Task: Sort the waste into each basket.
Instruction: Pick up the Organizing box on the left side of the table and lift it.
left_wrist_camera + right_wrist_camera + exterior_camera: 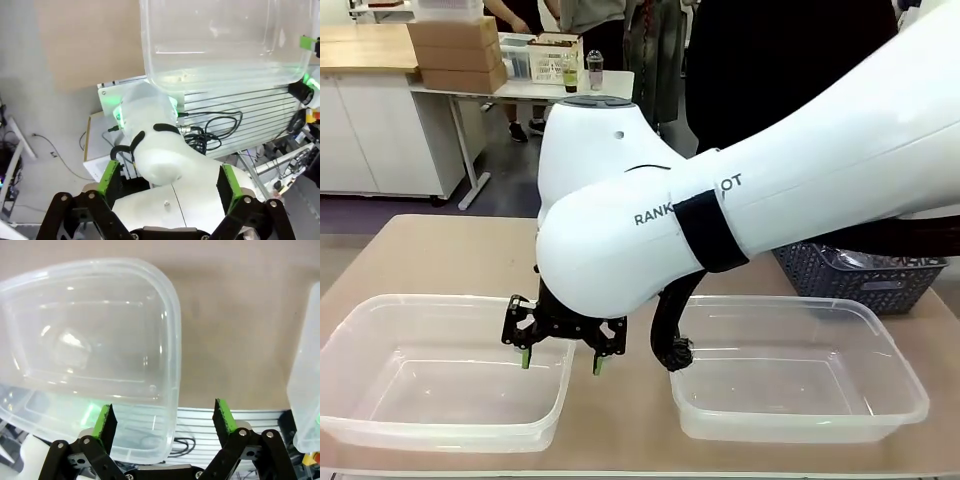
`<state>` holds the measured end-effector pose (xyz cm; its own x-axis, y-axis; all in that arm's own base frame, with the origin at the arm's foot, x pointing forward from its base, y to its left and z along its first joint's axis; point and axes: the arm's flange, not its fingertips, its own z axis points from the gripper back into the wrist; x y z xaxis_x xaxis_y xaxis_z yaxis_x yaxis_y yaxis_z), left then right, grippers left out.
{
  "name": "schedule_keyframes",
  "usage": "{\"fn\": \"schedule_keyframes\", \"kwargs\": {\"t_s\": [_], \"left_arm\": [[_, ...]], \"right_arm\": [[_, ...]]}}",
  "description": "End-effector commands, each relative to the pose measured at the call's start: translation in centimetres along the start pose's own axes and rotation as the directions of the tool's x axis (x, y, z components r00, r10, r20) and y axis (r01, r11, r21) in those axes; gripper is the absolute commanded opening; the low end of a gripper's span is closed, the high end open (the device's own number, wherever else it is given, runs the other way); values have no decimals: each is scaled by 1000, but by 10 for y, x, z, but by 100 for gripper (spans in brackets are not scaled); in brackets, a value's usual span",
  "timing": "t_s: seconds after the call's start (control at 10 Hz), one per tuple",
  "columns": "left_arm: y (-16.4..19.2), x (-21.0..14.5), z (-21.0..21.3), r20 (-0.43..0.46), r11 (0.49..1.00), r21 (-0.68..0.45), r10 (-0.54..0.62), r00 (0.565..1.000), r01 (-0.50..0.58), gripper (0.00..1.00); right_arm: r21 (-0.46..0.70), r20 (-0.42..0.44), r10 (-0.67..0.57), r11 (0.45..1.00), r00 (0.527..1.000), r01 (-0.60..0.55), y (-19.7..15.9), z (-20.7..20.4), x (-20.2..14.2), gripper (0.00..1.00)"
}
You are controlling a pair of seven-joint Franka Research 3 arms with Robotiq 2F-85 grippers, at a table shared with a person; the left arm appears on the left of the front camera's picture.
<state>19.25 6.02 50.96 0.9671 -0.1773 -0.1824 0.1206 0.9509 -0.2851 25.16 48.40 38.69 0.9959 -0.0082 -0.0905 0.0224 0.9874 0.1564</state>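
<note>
Two clear tubs stand side by side on the tan table, the left tub point(440, 300) and the right tub point(800, 385), both with nothing in them. My right arm reaches across from the right, and my right gripper point(561, 364) hangs open over the left tub's right rim. In the right wrist view my right gripper point(164, 412) is open with nothing between its fingers, above that tub's corner point(90, 340); the other tub's edge point(307, 390) shows at the right. My left gripper point(170, 172) is open and holds nothing, looking past a white arm link toward a clear tub point(215, 45). Some waste, shiny clear plastic, is in view in the dark grey basket at the back right.
A dark grey lattice basket point(860, 275) stands at the back right of the table, behind the right tub. A person in black point(770, 70) stands at the far side. A strip of bare table point(235, 340) separates the tubs. Cables and a metal frame point(225, 125) lie below the table's front edge.
</note>
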Motion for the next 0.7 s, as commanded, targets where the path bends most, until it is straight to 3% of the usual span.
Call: {"fn": "schedule_keyframes", "kwargs": {"t_s": [0.0, 0.1, 0.2, 0.3, 0.5, 0.6], "left_arm": [[-8, 10, -40, -19, 997, -61, 40, 999, -41, 100], [-8, 10, -63, 8, 996, -61, 65, 998, -64, 100], [-9, 12, -89, 92, 994, -16, 112, 989, -111, 100], [-15, 12, -122, 77, 994, 9, 106, 991, -107, 100], [-25, 8, -166, 99, 979, 203, 5, 995, -25, 100], [-28, 10, -182, 37, 974, 227, -25, 999, 16, 100]], "right_arm": [[-28, 30, -13, 999, 999, 14, 4, 4, 1, 100], [-26, 52, -33, 999, 998, 35, 2, 4, 4, 100], [-25, 62, -49, 998, 997, 50, -1, 2, 6, 100], [-10, 11, -3, 1000, 1000, 3, -2, 1, 4, 100], [-10, 11, -3, 1000, 1000, 3, -2, 1, 4, 100], [-10, 11, -3, 1000, 1000, 3, -2, 1, 4, 100]]}}
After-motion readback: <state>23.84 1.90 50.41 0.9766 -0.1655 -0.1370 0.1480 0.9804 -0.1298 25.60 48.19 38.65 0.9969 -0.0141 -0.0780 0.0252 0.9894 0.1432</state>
